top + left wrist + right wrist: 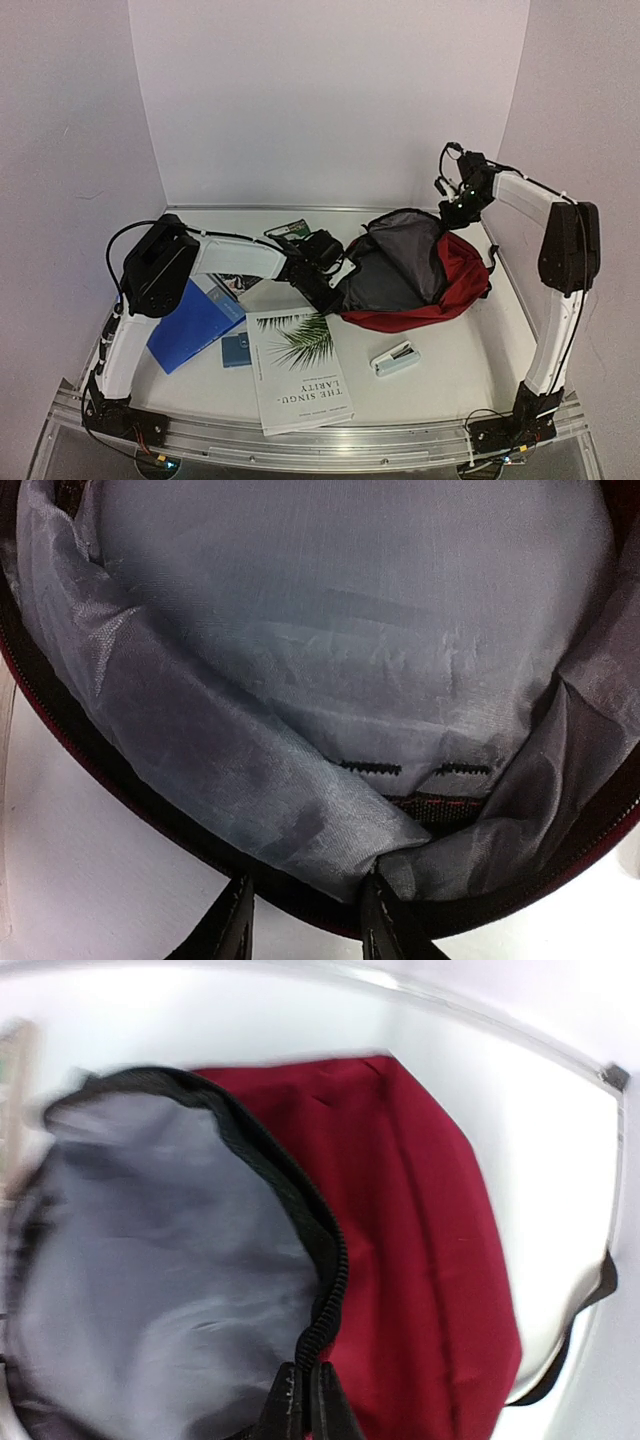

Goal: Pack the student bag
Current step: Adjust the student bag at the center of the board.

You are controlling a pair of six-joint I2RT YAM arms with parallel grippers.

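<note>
The dark red student bag lies on its side at the middle right of the table, unzipped, its grey lining showing. My left gripper is at the left rim of the opening. In the left wrist view its jaws stand apart, with the black rim and grey lining lying across the fingertips. My right gripper is at the far right edge of the opening. In the right wrist view it is shut on the black zipper edge, beside the red fabric.
A white book with a palm leaf cover lies at the front centre. A blue folder and a small blue item lie left of it. A white and teal stapler-like item lies in front of the bag. A green item lies behind the left gripper.
</note>
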